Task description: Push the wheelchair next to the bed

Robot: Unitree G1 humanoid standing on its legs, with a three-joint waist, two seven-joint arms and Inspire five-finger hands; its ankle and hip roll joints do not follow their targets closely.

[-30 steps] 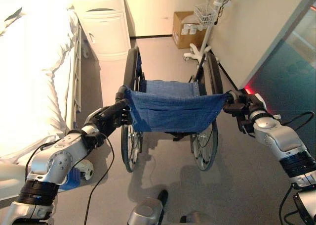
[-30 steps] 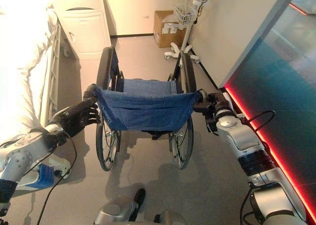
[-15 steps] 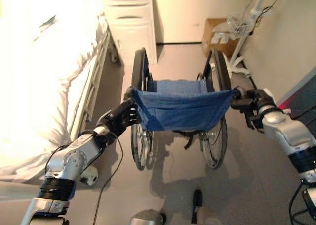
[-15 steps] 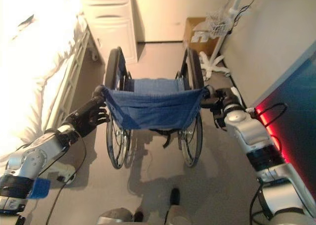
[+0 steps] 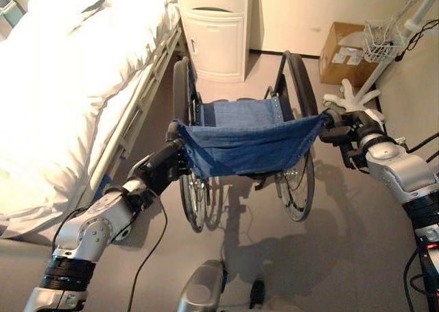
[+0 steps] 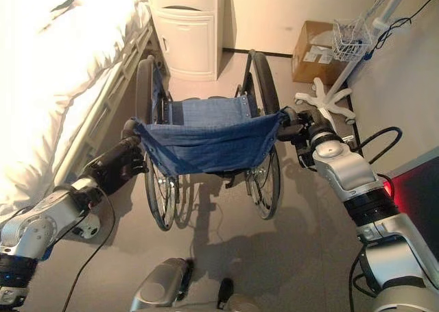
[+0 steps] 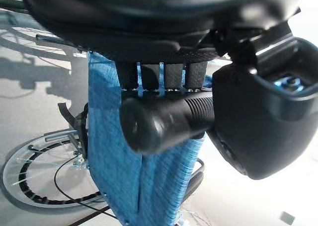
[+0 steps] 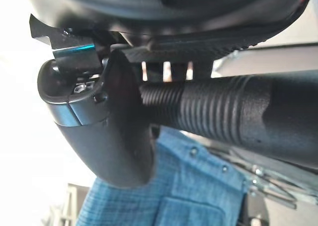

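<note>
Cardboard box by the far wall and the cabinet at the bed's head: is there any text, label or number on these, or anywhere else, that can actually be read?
No text can be read.
Cardboard box: pale labels on its top, too small to read.
Cabinet: no print.
Wheelchair, with the left hand and right hand on its push handles: plain blue fabric, no print.

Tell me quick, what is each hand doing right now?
Left hand: shut on the wheelchair's left push handle.
Right hand: shut on the right push handle.
</note>
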